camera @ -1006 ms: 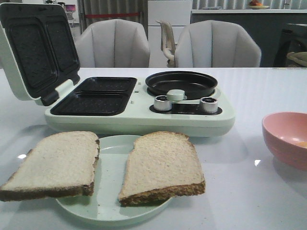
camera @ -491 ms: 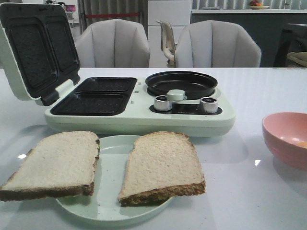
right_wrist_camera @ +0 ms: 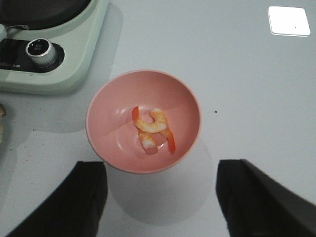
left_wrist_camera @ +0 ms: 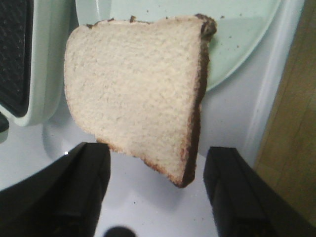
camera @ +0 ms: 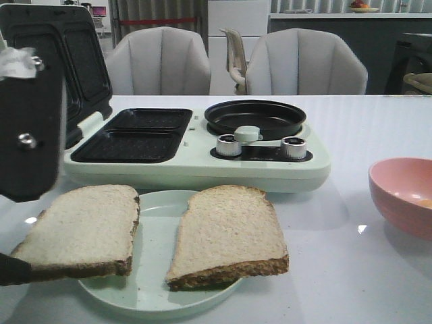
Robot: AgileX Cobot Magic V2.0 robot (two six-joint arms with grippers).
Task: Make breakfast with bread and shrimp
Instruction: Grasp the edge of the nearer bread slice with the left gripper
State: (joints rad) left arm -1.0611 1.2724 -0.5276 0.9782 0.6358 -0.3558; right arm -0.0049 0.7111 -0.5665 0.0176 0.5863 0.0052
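Two slices of bread lie on a pale green plate (camera: 155,236): the left slice (camera: 81,229) overhangs the plate's rim, the right slice (camera: 226,233) lies beside it. My left arm (camera: 30,128) hangs over the left slice. In the left wrist view my left gripper (left_wrist_camera: 155,192) is open and empty, with that slice (left_wrist_camera: 138,94) just beyond its fingertips. The shrimp (right_wrist_camera: 153,129), pinkish-orange and curled, lies in a pink bowl (right_wrist_camera: 113,148). My right gripper (right_wrist_camera: 160,202) is open and empty above the table just short of the bowl.
A pale green breakfast maker (camera: 196,158) stands behind the plate, with its lid (camera: 74,61) up, two black grill wells (camera: 131,135), a round black pan (camera: 255,116) and two knobs (camera: 293,147). The pink bowl (camera: 405,196) is at the right. The table edge (left_wrist_camera: 269,89) is close to the left slice.
My left arm has come into the front view at the left and now hangs over the left bread slice. The bread, plate and bowl have not moved.
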